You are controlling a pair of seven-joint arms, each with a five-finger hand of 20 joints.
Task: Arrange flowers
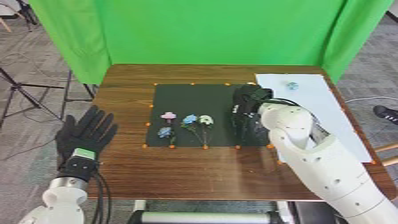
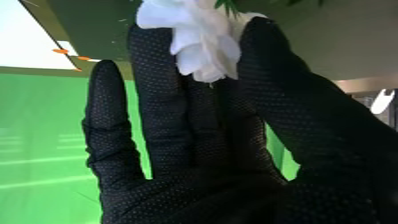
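Note:
My right hand (image 1: 253, 97) is over the right part of the dark mat (image 1: 178, 92). In the right wrist view, my right hand (image 2: 204, 185) has a white flower (image 2: 200, 42) pinched between thumb and fingers, its petals at the fingertips beside some green leaf. On the mat's left half lie a pink flower (image 1: 169, 116), a blue flower (image 1: 189, 119), another white flower (image 1: 206, 120) and a lower blue-purple flower (image 1: 165, 132). My left hand (image 1: 87, 132) stays open with fingers straight, at the table's left edge.
A white sheet (image 1: 324, 100) covers the table's right side, with a small bluish clear object (image 1: 292, 85) near its far end. Orange markers line the mat. A green curtain (image 1: 213, 35) stands behind the brown table (image 1: 195, 175).

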